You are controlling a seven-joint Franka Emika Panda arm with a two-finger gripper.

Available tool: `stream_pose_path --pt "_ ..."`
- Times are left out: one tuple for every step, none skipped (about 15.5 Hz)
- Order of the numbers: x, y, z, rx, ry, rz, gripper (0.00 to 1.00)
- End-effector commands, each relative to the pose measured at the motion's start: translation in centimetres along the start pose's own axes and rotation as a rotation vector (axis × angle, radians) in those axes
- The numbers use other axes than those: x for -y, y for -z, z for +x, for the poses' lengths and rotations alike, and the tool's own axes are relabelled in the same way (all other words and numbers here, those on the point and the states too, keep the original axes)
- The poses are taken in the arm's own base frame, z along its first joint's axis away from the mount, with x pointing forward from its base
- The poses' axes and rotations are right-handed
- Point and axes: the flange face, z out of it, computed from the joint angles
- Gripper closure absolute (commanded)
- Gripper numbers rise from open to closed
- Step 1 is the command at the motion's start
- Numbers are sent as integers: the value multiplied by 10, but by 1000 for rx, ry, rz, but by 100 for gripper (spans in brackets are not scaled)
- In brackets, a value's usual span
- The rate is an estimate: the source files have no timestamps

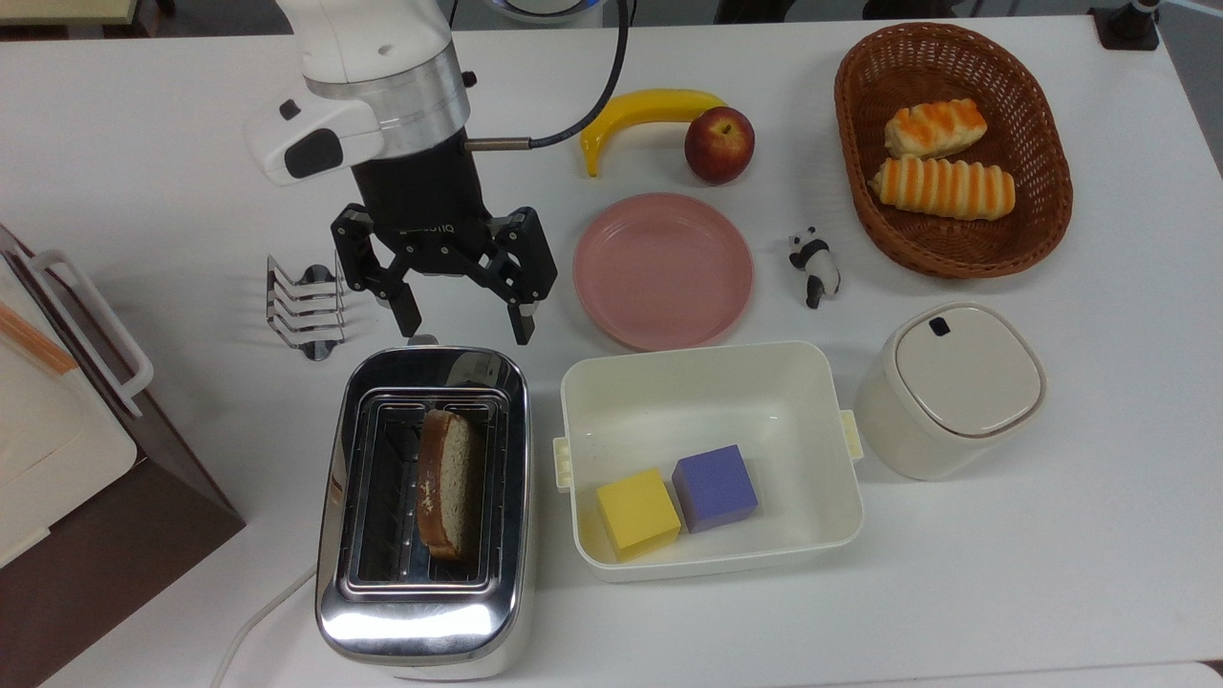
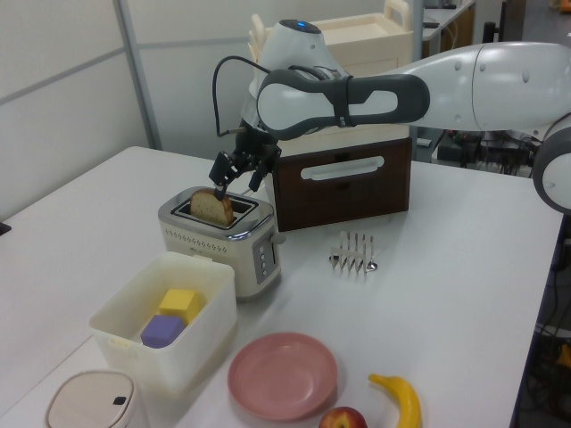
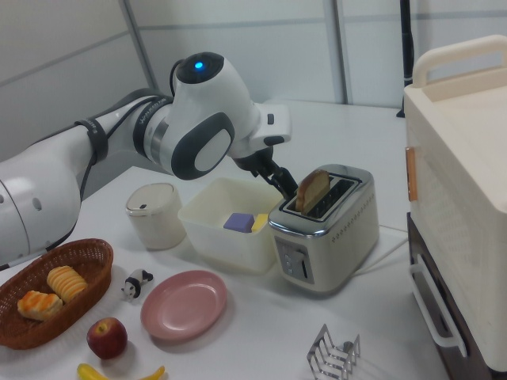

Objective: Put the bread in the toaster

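Bread [image 1: 446, 483] lower part hidden inside toaster [image 1: 425, 506] slot; rounded top pokes out in left view. Toaster cord cut off at top view's bottom edge. Pale lettering on black gripper body, too small to read. Arm reaches down from top view's upper edge, wrist tilted, cable looping off behind. Gripper [image 1: 464, 318] spread wide, fingers [image 1: 522, 320] empty, hovering just above toaster's near end. Bread stands in slot on the top view's right, below gripper, not touching it. Toast rack [image 1: 306, 301] beside gripper.
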Motion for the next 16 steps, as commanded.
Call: stream_pose_path --pt "6 43 -1 -42 9 2 0" --pt "6 52 -4 -23 13 -1 0" --pt "-1 60 -6 6 25 -18 0" --pt "-9 71 -9 28 46 -39 0" --pt "-12 82 -12 50 72 -52 0" --pt "-13 91 -17 79 102 -61 0" --pt "-15 96 -22 113 132 -71 0" --pt "-17 100 -28 159 172 -92 0" --pt "-20 100 -31 184 186 -111 0" --pt "-22 98 -34 207 193 -130 0" --pt "-25 97 -36 226 199 -155 0" --pt "-28 95 -38 248 207 -185 0" --pt "-30 92 -41 272 217 -211 0" --pt "-33 89 -44 297 222 -233 0" --pt "-36 88 -46 315 224 -244 0" --pt "-38 85 -49 342 238 -244 0"
